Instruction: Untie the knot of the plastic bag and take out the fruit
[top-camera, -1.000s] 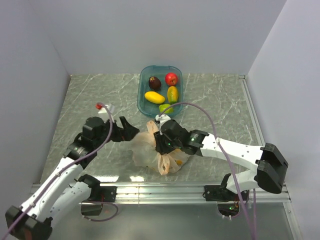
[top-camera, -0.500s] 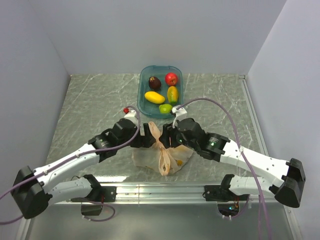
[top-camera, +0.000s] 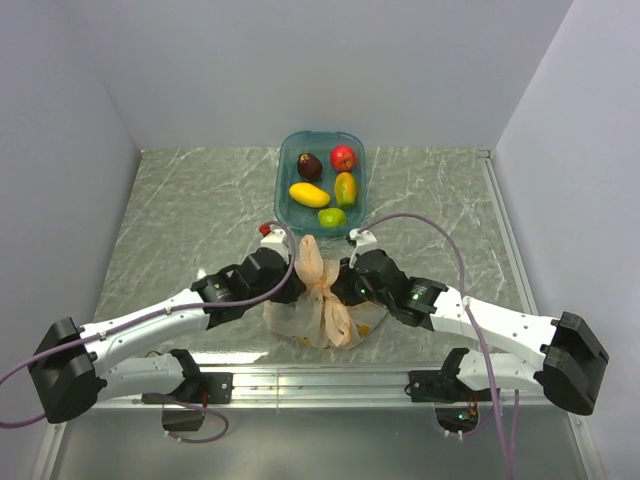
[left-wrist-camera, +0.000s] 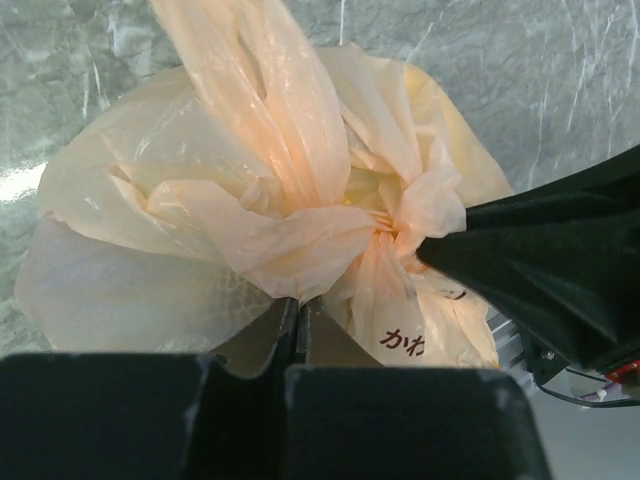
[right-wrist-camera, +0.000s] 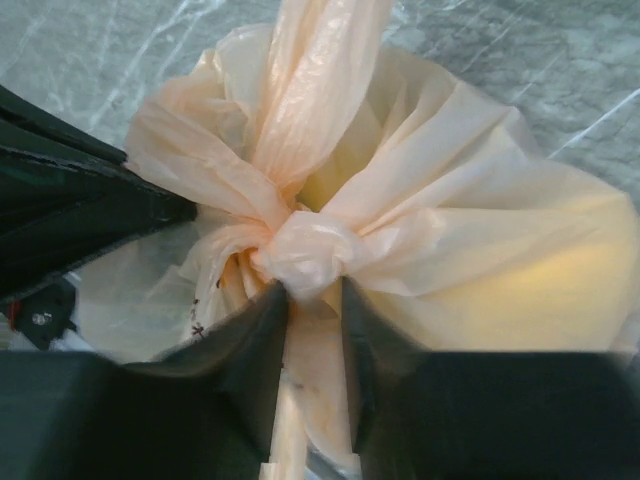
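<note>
The plastic bag (top-camera: 300, 318), pale peach and crinkly, lies near the table's front edge, tied at the top. Its knot (top-camera: 322, 284) (left-wrist-camera: 412, 215) (right-wrist-camera: 315, 250) sits between both grippers. My left gripper (top-camera: 299, 287) (left-wrist-camera: 300, 305) is shut, pinching a fold of bag plastic just left of the knot. My right gripper (top-camera: 341, 283) (right-wrist-camera: 313, 300) is closed on the twisted plastic at the knot's base, with plastic filling the narrow gap between its fingers. Of the fruit, only a yellow shape (right-wrist-camera: 560, 290) shows through the bag wall; the rest is hidden.
A blue tub (top-camera: 286, 160) stands behind the bag, holding a dark purple fruit (top-camera: 310, 165), a red apple (top-camera: 343, 157), a yellow fruit (top-camera: 308, 194), a yellow-orange fruit (top-camera: 345, 187) and a lime (top-camera: 331, 217). Grey walls enclose the marbled table (top-camera: 190, 210).
Both arms moved in to the bag's top from either side. The left gripper, open earlier, has shut on the plastic; the right has closed at the knot.
</note>
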